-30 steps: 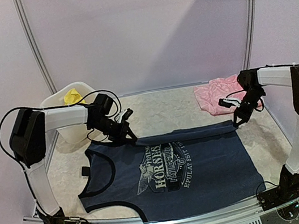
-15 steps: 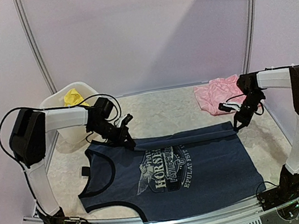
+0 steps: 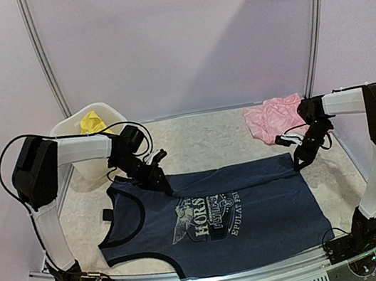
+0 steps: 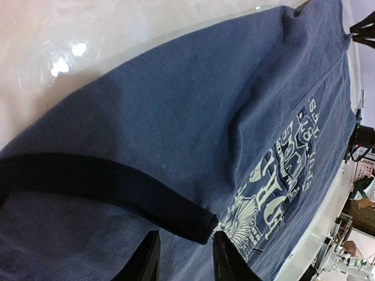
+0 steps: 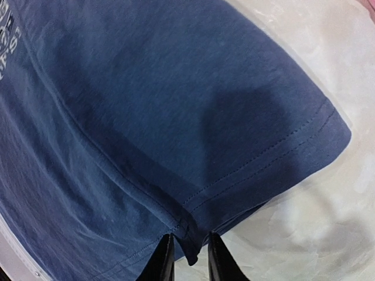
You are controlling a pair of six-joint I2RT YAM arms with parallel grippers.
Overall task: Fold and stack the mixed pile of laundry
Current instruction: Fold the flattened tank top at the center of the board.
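Navy top is laid flat mid-desk, print up, with its far edge doubled over toward the near side, so the upper line of lettering is partly covered. Left fingers are set at the far-left end of that fold, parted, with nothing clamped; the dark strap end lies just ahead of the gap. Right fingers are at the far-right end, only narrowly parted; the hem corner pokes into the gap but bare desk is seen beside it, so nothing is gripped. Pink piece is bunched on the desk just beyond the top's far-right corner. Yellow piece is seen in the white tub, beyond the top's far-left corner.
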